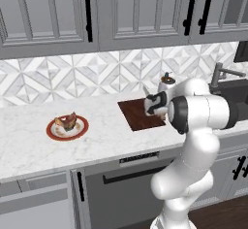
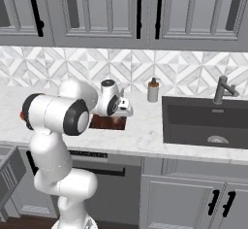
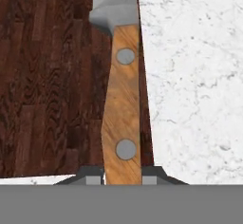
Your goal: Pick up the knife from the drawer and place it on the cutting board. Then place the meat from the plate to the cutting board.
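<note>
Wooden-handled knife [image 3: 122,118] clamped in gripper [image 3: 122,176] above cutting board [image 3: 47,76]; best lowered flat, inboard of the edge.

Light brown wooden knife handle [image 3: 122,118] w/ two grey rivets, silver blade. Dark reddish-brown wood-grain cutting board [image 3: 47,76]. White grey-veined marble counter [image 3: 194,76]; white plate w/ orange-red rim [image 1: 67,128].

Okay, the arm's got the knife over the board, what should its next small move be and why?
Probably lower a little and open the gripper. Its fingertips clamp the knife by the wooden handle, above the cutting board near its edge by the counter. The meat waits on the plate.
</note>
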